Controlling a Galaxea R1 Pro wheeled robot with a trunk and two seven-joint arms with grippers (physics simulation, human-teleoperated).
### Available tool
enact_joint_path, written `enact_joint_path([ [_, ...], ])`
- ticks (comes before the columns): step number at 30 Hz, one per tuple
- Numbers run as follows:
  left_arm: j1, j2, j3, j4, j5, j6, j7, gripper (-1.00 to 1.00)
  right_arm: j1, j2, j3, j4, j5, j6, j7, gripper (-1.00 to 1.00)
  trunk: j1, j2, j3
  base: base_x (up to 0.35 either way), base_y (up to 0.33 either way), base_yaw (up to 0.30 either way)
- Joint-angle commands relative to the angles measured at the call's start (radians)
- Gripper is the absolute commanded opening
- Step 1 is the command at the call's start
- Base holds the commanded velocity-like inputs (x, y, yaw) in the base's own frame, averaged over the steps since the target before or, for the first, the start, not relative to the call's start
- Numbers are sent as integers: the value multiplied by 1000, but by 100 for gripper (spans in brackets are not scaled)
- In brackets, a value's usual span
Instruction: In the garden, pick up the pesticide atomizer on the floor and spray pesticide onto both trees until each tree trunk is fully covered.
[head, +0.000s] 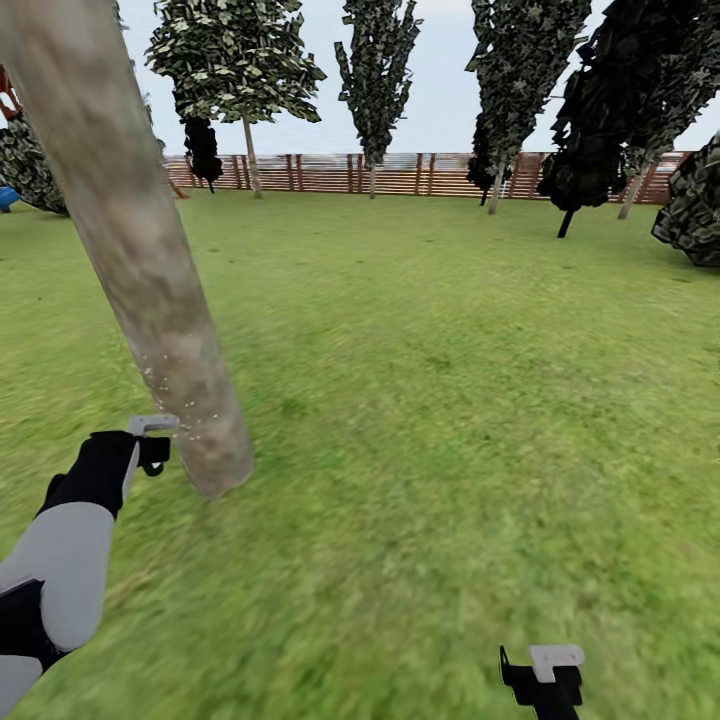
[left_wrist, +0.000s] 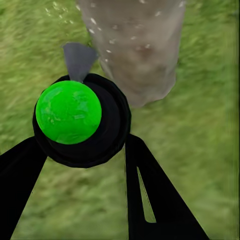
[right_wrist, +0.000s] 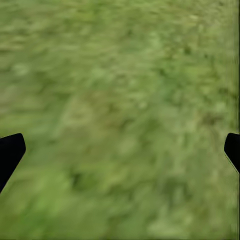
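A thick pale grey-brown tree trunk (head: 140, 260) leans across the left of the head view and meets the lawn (head: 450, 420) close in front of me. Fine white pesticide specks (head: 165, 385) dot its lower part, and they also show on the trunk (left_wrist: 135, 45) in the left wrist view. My left gripper (head: 150, 445) sits just left of the trunk's base. This gripper (left_wrist: 82, 137) is shut on the pesticide atomizer (left_wrist: 67, 111), seen end-on as a bright green disc in a black ring with a grey tip toward the trunk. My right gripper (head: 545, 680) hangs low over the grass, open and holding nothing (right_wrist: 120, 150).
A brown slat fence (head: 400, 172) closes the lawn at the far end. Dark-foliaged conifers (head: 378, 70) stand along it, with a dark bush (head: 692, 205) at the right edge. Open grass stretches to the right of the trunk.
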Motion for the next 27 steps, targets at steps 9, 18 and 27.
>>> enact_joint_path([
  [9, -1, 1, 4, -2, -10, 5, -9, -100, -1, 1, -5, 1, 11, -2, -5, 100, 0, 0, -1, 39, -270, 30],
  [18, 0, 1, 3, 4, -11, 4, -8, -100, -1, 2, -5, 0, 11, -2, -5, 100, 0, 0, -1, 99, -270, 204],
  [27, 1, 1, 4, 10, -16, 3, -3, -100, -1, 0, -6, 0, 11, -2, -5, 100, 0, 0, -1, 106, -270, 6],
])
